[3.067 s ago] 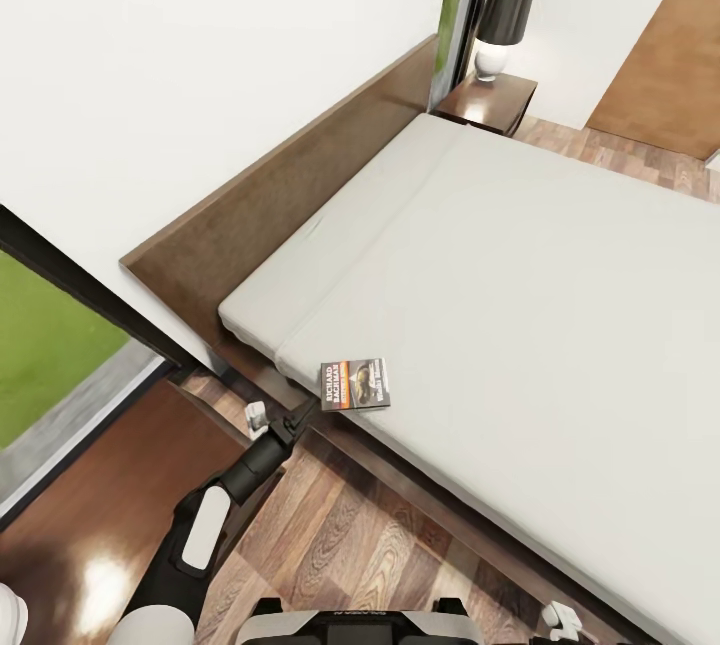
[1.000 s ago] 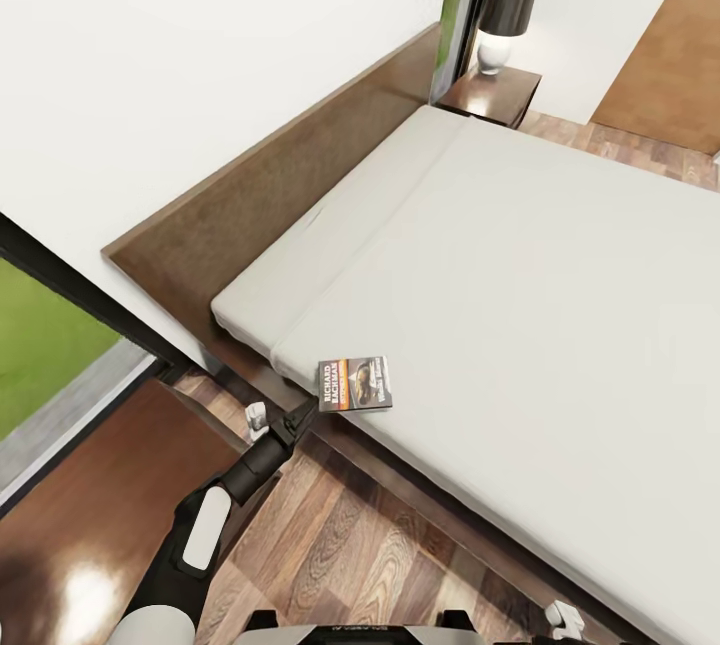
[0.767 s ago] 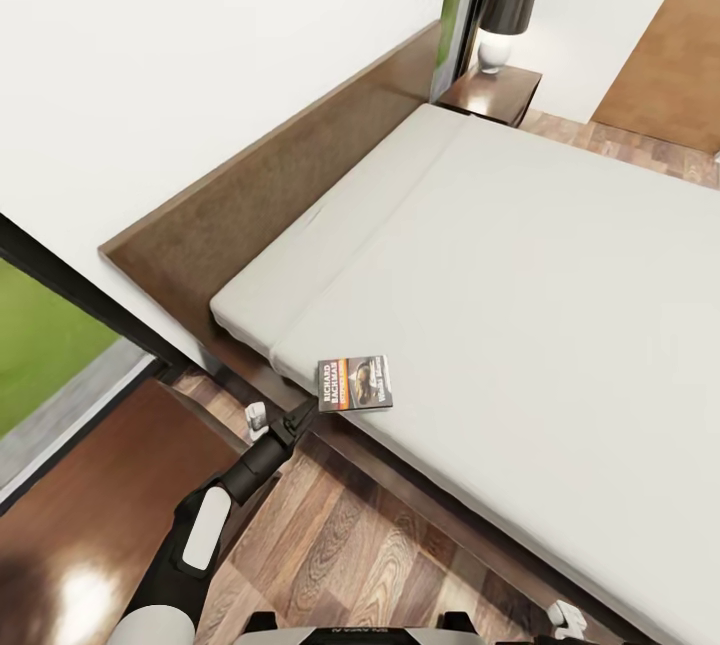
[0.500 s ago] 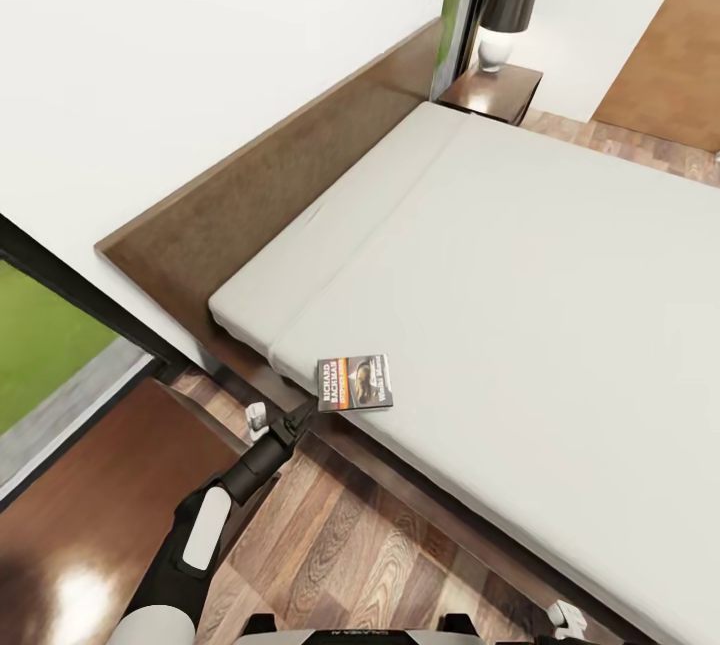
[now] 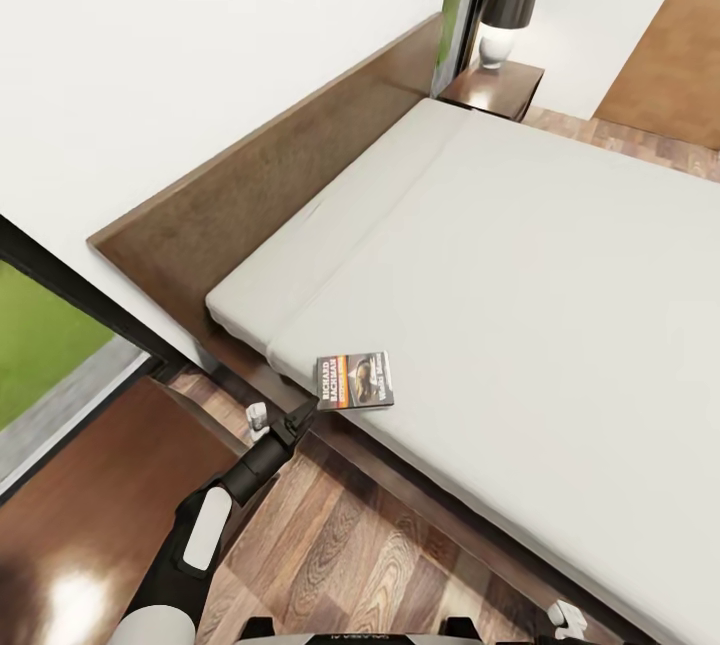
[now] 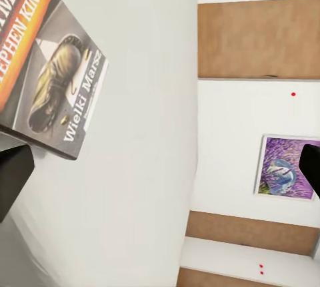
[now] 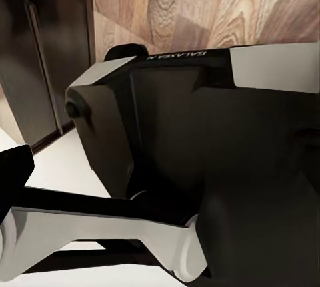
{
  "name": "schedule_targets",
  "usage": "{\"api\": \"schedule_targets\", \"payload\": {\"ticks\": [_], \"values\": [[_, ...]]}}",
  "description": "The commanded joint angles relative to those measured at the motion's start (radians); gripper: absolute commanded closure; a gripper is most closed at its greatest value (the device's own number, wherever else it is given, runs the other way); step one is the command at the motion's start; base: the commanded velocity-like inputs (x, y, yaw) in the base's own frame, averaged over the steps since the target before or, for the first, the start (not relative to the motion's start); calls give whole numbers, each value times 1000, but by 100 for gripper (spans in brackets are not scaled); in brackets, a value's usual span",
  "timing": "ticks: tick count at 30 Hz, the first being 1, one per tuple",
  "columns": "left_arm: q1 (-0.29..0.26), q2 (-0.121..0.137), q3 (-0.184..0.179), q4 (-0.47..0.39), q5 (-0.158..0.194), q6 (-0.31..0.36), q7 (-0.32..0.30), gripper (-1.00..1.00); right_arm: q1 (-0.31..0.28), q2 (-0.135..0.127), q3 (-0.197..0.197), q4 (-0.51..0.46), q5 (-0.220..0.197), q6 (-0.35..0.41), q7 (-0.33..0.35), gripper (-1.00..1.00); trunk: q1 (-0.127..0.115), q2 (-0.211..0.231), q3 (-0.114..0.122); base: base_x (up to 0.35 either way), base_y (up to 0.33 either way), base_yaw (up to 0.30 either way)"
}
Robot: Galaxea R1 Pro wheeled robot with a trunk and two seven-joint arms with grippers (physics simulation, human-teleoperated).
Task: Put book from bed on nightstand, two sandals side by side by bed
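The thin paperback book lies flat near the edge of the bed, on its smooth pale mattress inside a dark wooden frame with a flat headboard. The left tool sits right at the book's near corner, spread apart with nothing between its dark fingers. At the far corner a glossy dark nightstand carries a black-shaded lamp. I cannot tell the right tool's state. Wood planks cover the floor.

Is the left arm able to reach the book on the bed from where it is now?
Probably yes. The left claw is already at the near corner of the book, which lies at the bed edge, and nothing stands between them.
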Motion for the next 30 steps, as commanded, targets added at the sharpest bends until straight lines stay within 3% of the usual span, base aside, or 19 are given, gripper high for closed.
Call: {"api": "schedule_targets", "payload": {"ticks": [1, 30], "values": [[-1, -1, 3, 0, 3, 8, -2, -100, -1, 0, -9, 1, 7, 7, 3, -100, 4, -8, -4, 0, 0, 0], [0, -1, 3, 0, 3, 8, -2, -100, -1, 0, -8, 1, 7, 7, 3, -100, 115, -211, -95, 0, 0, 0]]}}
